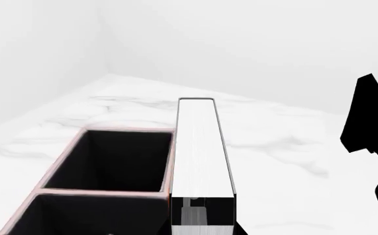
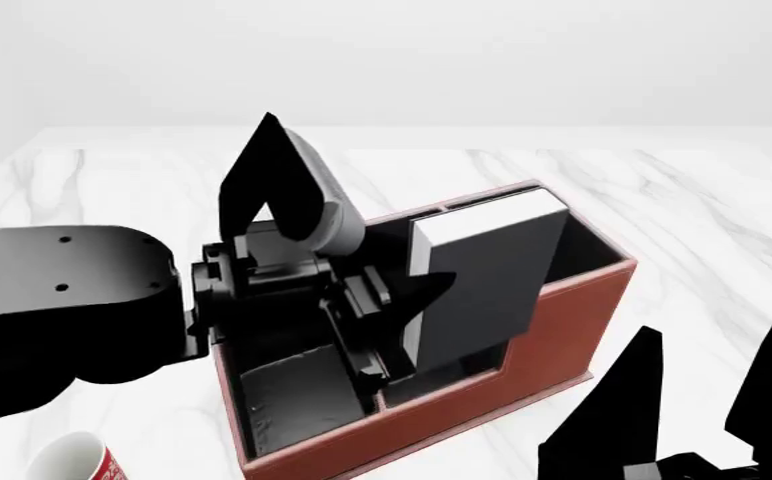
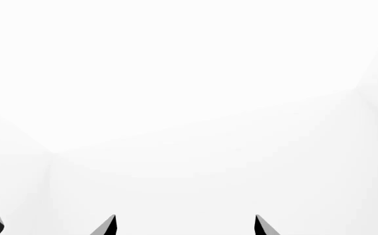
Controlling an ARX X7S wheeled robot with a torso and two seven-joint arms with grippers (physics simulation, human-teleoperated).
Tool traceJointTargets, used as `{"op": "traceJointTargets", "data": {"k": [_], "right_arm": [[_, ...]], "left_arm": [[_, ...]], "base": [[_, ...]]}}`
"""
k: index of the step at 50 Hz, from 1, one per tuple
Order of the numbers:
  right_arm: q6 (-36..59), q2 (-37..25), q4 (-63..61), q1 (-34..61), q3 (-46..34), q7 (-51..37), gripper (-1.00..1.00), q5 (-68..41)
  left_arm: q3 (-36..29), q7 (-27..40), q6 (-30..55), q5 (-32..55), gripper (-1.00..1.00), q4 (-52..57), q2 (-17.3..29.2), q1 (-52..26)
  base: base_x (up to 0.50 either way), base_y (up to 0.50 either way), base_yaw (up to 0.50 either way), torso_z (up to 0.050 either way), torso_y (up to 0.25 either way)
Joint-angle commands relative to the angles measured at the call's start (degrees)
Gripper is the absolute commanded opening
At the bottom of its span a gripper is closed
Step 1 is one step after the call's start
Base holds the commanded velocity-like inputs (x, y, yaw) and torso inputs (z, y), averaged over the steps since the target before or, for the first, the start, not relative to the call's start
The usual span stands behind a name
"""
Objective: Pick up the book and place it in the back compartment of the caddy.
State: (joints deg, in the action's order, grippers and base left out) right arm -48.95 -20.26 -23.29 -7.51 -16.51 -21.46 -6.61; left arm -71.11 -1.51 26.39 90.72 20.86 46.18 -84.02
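Note:
The black book [image 2: 486, 280] with white page edges stands tilted over the middle of the reddish-brown caddy [image 2: 493, 405]. Its lower end dips below the caddy's rim, and I cannot tell which cell it is in. My left gripper [image 2: 406, 320] is shut on the book's near edge. In the left wrist view the book's white page edge [image 1: 199, 147] runs away from the left gripper [image 1: 202, 218], with two black-lined cells of the caddy [image 1: 110, 161] beside it. My right gripper [image 2: 706, 400] hangs open at the lower right, off the caddy. In its wrist view the right gripper [image 3: 185, 225] holds nothing.
A red-and-white mug [image 2: 73, 462] stands on the white marble table [image 2: 680, 200] at the near left of the caddy. The right arm's black finger [image 1: 372, 117] shows beside the book in the left wrist view. White walls close the table's far side.

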Motion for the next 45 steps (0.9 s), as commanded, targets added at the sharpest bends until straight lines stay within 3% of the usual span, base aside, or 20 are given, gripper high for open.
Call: {"op": "traceJointTargets", "data": {"k": [1,45], "right_arm": [[-0.09,0.88,0.01,0.03,1.05,1.2,1.0,1.18],[-0.37,0.49,0.64,0.26,0.58,0.72,1.0,1.24]], "left_arm": [[3.42,-1.89,-0.76,-1.81,-1.0,-2.43,-2.33,-0.13],[1.65,-5.52,-3.45,-9.65,-1.0,-7.67,-4.36,3.29]], "base": [[0.0,0.0,0.0,0.0,0.0],[0.0,0.0,0.0,0.0,0.001]]}}
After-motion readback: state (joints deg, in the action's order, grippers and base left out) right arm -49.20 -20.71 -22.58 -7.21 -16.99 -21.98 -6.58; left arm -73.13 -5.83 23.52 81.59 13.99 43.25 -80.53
